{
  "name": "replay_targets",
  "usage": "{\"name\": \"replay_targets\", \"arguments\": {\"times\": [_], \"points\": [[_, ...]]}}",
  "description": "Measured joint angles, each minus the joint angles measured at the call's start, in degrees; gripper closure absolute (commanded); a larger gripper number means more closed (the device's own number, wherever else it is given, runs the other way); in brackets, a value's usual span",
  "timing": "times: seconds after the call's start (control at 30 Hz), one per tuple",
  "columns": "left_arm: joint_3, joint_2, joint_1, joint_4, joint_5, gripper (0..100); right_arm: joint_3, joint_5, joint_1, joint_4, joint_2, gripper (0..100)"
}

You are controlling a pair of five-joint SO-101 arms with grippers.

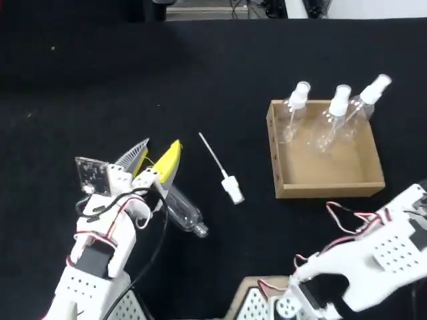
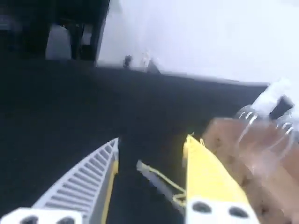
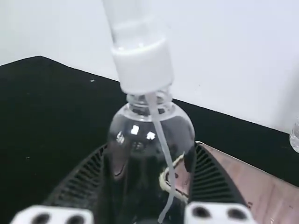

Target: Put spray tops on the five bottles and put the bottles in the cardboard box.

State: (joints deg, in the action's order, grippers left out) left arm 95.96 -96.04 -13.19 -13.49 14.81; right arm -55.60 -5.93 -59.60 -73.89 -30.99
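high view: the left arm (image 1: 100, 257) comes up from the near left corner of the black table (image 1: 100, 80). its left gripper (image 1: 161, 142) points toward the far side, and the grey and yellow fingers are spread apart with nothing between them. an uncapped bottle (image 1: 181, 212) lies on its side just behind those fingers, beside the wrist, with its neck toward the near right. a loose spray top (image 1: 232, 189) lies between that bottle and the cardboard box (image 1: 330, 190), apart from the left gripper, its thin tube running toward the far left. three bottles (image 1: 330, 123) with tops on lean along the box's far wall. the right arm (image 1: 373, 260) stretches from the near edge toward the table's right edge, by the box's near right corner. in the right wrist view the right gripper (image 3: 150, 154) is clamped on the body of a gripped bottle (image 3: 149, 126). a white spray top (image 3: 140, 51) sits on its neck, with the tube hanging down inside. the box shows beside the gripper's fingers.
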Motion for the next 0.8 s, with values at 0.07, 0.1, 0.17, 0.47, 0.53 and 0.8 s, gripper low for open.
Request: {"name": "replay_targets", "arguments": {"times": [0.07, 0.1, 0.17, 0.47, 0.53, 0.8], "points": [[0.3, 0.3, 0.0, 1.5, 0.0, 79, 0.0, 0.0, 0.0, 0.0, 0.0, 77.0], [0.4, 0.3, 0.1, 1.6, 0.0, 79, 0.0, 0.0, 0.0, 0.0, 0.0, 74.7], [0.4, 0.3, 0.1, 1.6, 0.0, 79, 0.0, 0.0, 0.0, 0.0, 0.0, 73.8], [0.4, 0.3, 0.1, 1.6, 0.0, 79, -0.3, 0.0, 0.0, -1.1, -0.1, 75.3], [0.4, 0.3, 0.1, 1.6, 0.0, 79, -2.2, 0.0, 0.0, -2.3, 0.8, 75.2], [0.4, 0.3, 0.1, 1.6, 0.0, 79, -11.8, 0.0, 1.7, -3.1, 12.7, 75.1]]}}
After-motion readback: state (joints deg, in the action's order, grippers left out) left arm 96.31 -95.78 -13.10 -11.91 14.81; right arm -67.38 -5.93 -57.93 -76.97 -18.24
